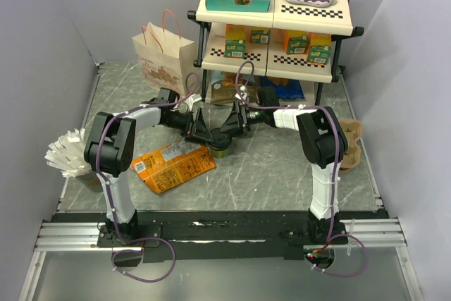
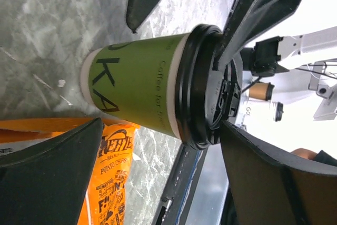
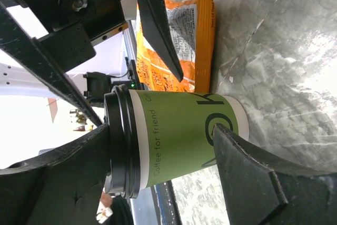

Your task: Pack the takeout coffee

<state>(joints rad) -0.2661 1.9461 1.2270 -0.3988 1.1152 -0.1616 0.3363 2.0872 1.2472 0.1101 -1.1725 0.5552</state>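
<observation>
Two grippers meet at the takeout coffee (image 1: 222, 148), which sits on the marbled table (image 1: 282, 174) near its middle, just beside the orange snack packet (image 1: 173, 166) and well apart from the paper bag (image 1: 163, 61). The left gripper (image 2: 161, 125) has its jaws spread wide to either side of the cup. The right gripper (image 3: 160, 130) has one finger against the black lid (image 3: 118, 146) and the other over the base, though whether it is clamping I cannot tell.
</observation>
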